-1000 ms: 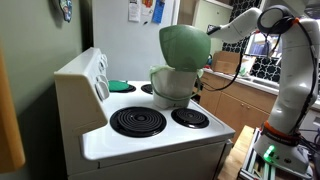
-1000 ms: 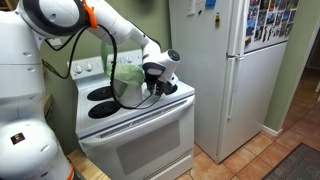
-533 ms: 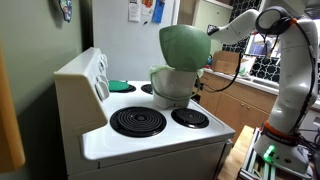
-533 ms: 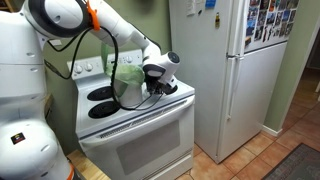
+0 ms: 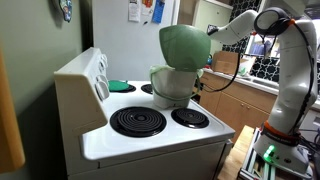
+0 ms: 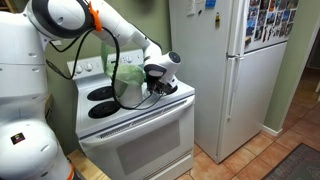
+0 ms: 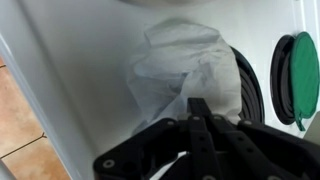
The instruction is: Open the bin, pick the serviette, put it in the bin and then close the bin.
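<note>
The bin (image 5: 172, 86) stands on the white stove (image 5: 150, 140) with its domed green lid (image 5: 184, 46) tipped up, so it is open. It also shows as a pale bin (image 6: 127, 82) behind the arm. In the wrist view the white crumpled serviette (image 7: 185, 62) lies on the stove top beside a burner (image 7: 247, 85). My gripper (image 7: 199, 104) has its fingers pressed together on the serviette's near edge. In an exterior view the gripper (image 6: 160, 85) hangs low over the stove's right side, next to the bin. The serviette is hidden in both exterior views.
A flat dark-green disc (image 7: 303, 66) lies on the stove, also seen near the back panel (image 5: 119, 86). Two front burners (image 5: 137, 121) lie in front of the bin. A white fridge (image 6: 225, 70) stands close beside the stove.
The jaws have shut on the serviette over the last second. The arm has moved down slightly; the bin and lid have not visibly moved.
</note>
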